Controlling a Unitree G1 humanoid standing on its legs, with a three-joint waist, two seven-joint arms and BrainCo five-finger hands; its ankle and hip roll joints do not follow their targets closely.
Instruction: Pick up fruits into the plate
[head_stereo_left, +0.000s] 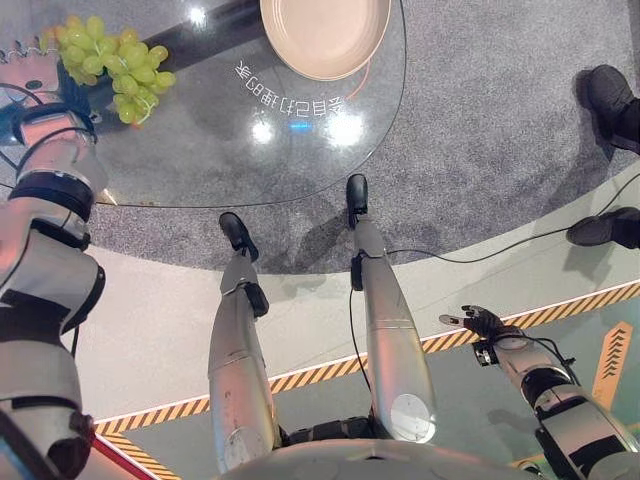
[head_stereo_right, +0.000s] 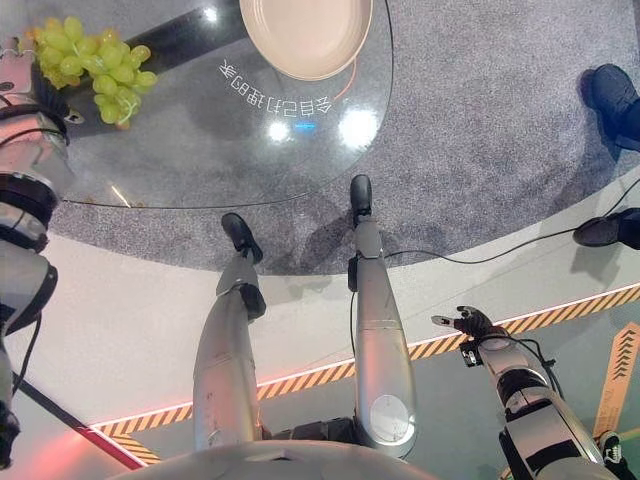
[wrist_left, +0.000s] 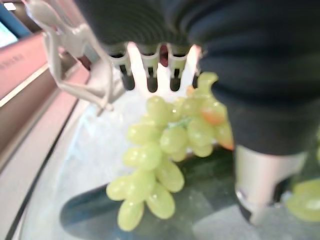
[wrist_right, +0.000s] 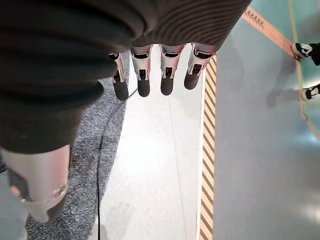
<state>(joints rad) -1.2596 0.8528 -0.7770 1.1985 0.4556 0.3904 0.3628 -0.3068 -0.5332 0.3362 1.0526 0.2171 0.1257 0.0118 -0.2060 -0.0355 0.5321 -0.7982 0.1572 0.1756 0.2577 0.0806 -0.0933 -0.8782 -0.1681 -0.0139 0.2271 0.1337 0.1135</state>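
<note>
We see the bunch of green grapes (head_stereo_left: 118, 66) on the round glass table (head_stereo_left: 300, 150), well left of the beige round plate (head_stereo_left: 325, 35). Left hand (wrist_left: 150, 70) hovers over grapes, fingers (wrist_left: 151, 80) straight, holding nothing. Right hand (head_stereo_left: 482, 322) hangs low, fingers relaxed.

Green grapes (head_stereo_left: 118, 65), beige plate (head_stereo_left: 325, 35), grey speckled carpet (head_stereo_left: 480, 130), yellow-black striped floor tape (head_stereo_left: 560, 310)

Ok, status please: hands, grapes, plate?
Left hand by the grapes on the glass table, fingers straight, no grasp. Right hand open, low over the floor. Plate empty, nothing between.
</note>
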